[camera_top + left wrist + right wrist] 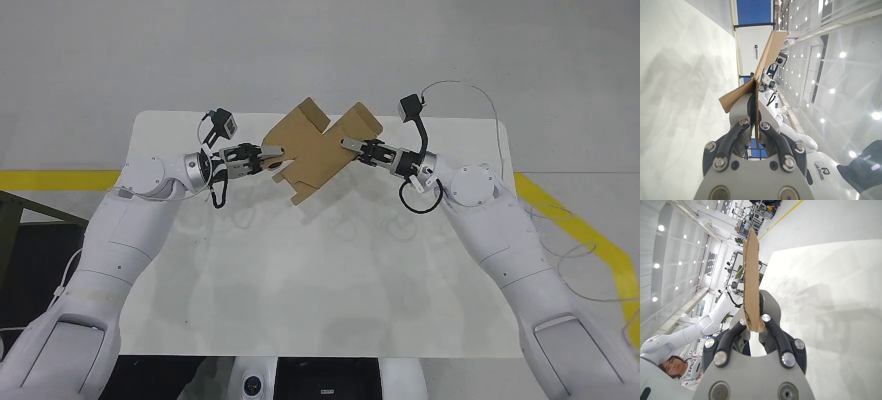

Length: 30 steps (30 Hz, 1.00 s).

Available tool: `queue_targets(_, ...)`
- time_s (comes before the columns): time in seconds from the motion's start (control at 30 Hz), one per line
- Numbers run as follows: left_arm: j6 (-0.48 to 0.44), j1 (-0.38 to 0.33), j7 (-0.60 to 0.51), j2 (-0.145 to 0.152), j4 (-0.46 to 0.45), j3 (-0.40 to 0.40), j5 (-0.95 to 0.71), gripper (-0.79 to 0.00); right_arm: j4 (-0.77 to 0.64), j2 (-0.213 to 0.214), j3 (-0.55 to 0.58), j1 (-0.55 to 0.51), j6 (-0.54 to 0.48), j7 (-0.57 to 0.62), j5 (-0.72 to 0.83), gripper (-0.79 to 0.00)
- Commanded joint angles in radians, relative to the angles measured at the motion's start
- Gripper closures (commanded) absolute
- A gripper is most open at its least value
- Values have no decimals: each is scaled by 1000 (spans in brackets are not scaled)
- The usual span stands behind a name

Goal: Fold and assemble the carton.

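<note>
Brown corrugated carton (315,150): a flat blank with notched flaps, one flap bent off at an angle, its fluted edges rough. It's held up over the far edge of the smooth white table (330,290). The left gripper (272,155) is clamped on one side of the board and the right gripper (348,146) pinches the opposite side, so the sheet spans between them.

Plain brown carton (315,150) — white table (300,290) — yellow stripe (50,180) on grey floor (100,60).
</note>
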Motion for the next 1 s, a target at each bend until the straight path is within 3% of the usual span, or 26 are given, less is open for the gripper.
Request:
queue_targets(0.0, 0, 0, -3, -1, -2, -1, 1, 0, 0, -1, 2, -1, 0, 1, -1, 0)
queue_targets(0.07, 1, 1, -4, -2, -3, -4, 2, 0, 1, -2, 4, -2, 1, 2, -2, 0)
queue_targets(0.1, 1, 1, -6, -3, -4, -5, 1, 0, 2, -3, 5, -2, 3, 3, -2, -99)
queue_targets(0.17, -1, 1, -7, -3, -8, -11, -3, 0, 5, -3, 6, -5, 11, 13, 1, -785)
queue_targets(0.4, -58, 0, -11, 2, -26, -43, 27, 0, 43, 15, 54, -10, 14, 30, -65, -785)
queue_targets(0.53, -107, 1, -36, 7, -40, -58, 62, 0, 12, 36, 111, -37, -42, 51, -66, -785)
queue_targets(0.67, -175, 2, -107, 13, -56, -67, 95, 0, -48, 49, 161, -71, -161, 144, 60, -785)
queue_targets(0.77, -226, 5, -168, 19, -61, -73, 113, 0, -73, 52, 165, -70, -198, 287, 173, -785)
queue_targets(0.97, -245, 27, -171, 34, -121, -79, 160, 0, -151, 56, 104, -46, -101, 425, 300, -785)
